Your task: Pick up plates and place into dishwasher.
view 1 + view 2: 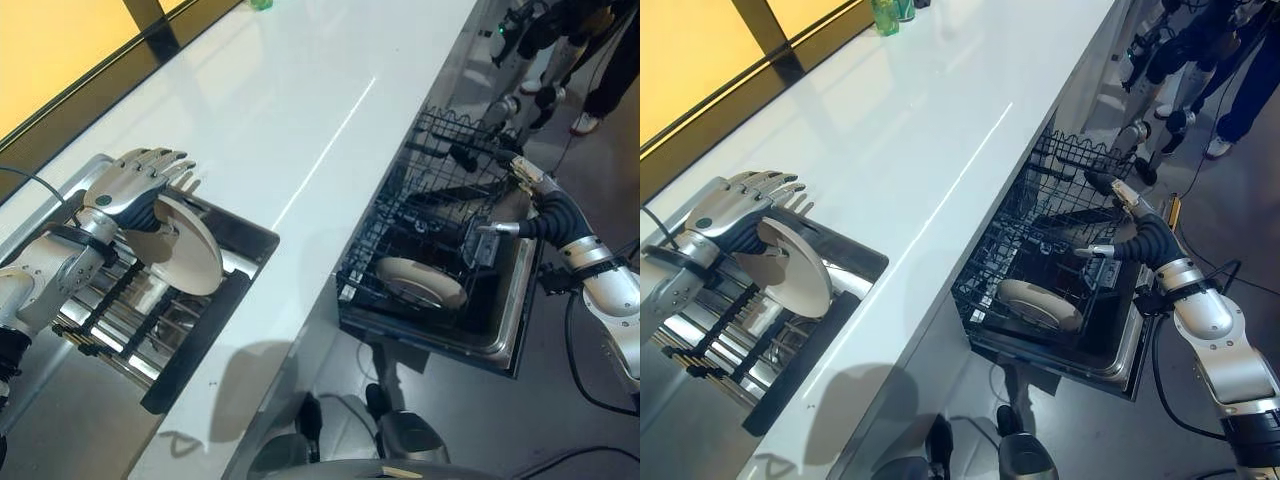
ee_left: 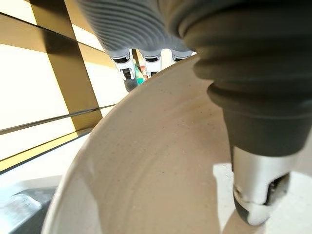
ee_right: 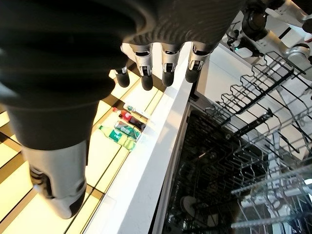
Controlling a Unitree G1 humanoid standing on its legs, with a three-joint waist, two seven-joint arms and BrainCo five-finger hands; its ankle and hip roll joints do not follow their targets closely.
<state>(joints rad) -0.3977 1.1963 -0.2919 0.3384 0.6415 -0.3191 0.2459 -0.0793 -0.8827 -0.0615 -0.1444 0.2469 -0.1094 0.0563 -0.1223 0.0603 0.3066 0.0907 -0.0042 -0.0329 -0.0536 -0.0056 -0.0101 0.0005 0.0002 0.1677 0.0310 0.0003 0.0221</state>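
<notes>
White glossy countertop (image 1: 300, 130) spans the scene. At 9 o'clock, the left hand (image 1: 130, 185) closes on a round beige ceramic plate (image 1: 185, 245) in the metal drying rack (image 1: 150, 320). At 3 o'clock, the right hand (image 1: 1118, 215), fingers extended, hovers over the black wire dishwasher rack (image 1: 440, 240) holding a second beige plate (image 1: 420, 282).

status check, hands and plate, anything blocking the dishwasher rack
Left hand closing on a plate in the drying rack. Right hand open above the dishwasher rack. One plate already loaded; nothing blocking.
</notes>
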